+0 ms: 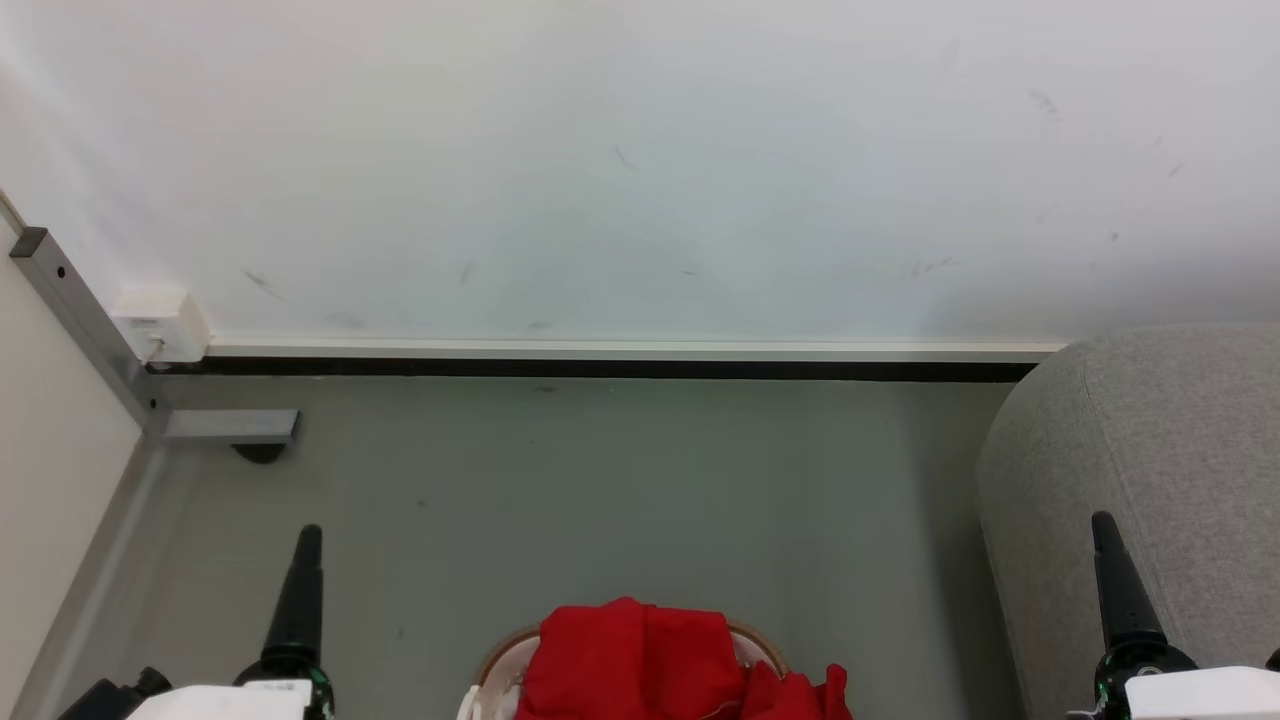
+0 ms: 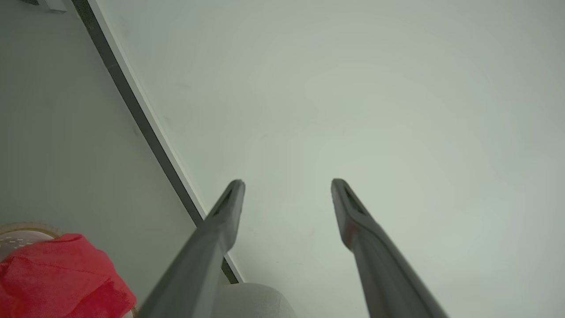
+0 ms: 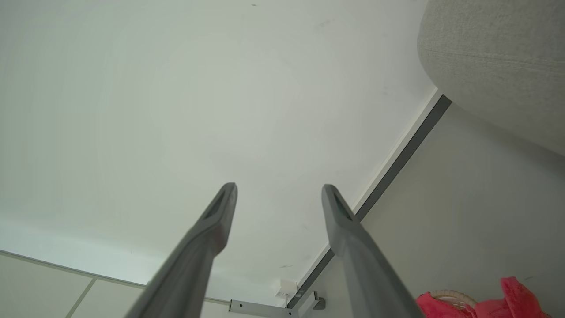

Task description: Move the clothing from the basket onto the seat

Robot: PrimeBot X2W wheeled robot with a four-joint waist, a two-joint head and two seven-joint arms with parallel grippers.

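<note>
Left gripper (image 2: pixel 287 185) and right gripper (image 3: pixel 279 190), fingers spread and empty, flank the clothing (image 1: pixel 630 660) heaped in the basket (image 1: pixel 490 660) at bottom centre, none on the seat's (image 1: pixel 1150 430) visible part at right, so the task seems unstarted.

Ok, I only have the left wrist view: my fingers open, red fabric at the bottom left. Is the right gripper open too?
Observer: Yes. The right wrist view shows the right gripper with its fingers apart and nothing between them.
Operator: Where does the basket sit relative to both arms?
Observer: In the head view the basket is low in the middle, between the left gripper and the right one, with the clothing heaped above its rim.
Operator: And the seat?
Observer: The seat is at the robot's right, just beyond the right gripper in that view.
</note>
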